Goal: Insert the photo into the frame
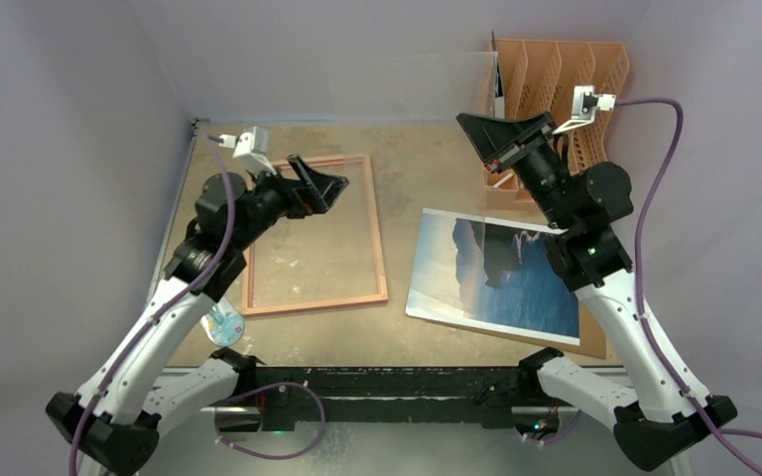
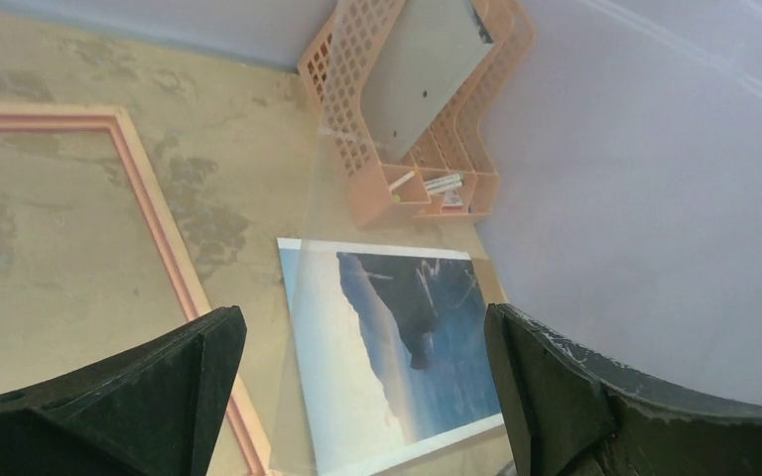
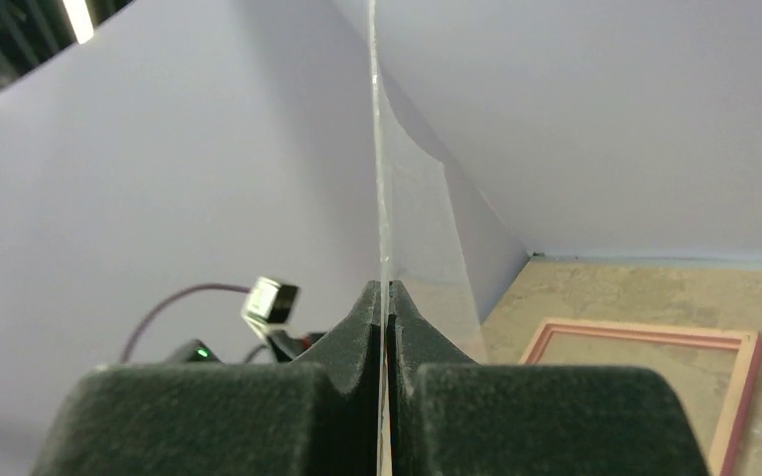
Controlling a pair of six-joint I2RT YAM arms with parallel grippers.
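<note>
Pinching clear pane (image 3: 422, 228) upright, right gripper (image 3: 387, 290) clamped; left gripper (image 2: 357, 327) agape above frame (image 1: 379, 248); photo (image 1: 496, 273) flat beside.

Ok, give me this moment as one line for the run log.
right fingers: shut on clear pane, raised off table | left fingers: open, empty | frame: flat on table | photo: face up, outside frame

Lighting's pretty soft and even all over, only faint shadows on the table (image 1: 427, 169), bright ceiling strips (image 3: 81, 18) poke in top-left of the right wrist view, and the clear pane (image 3: 381, 149) glints along its edge.
</note>
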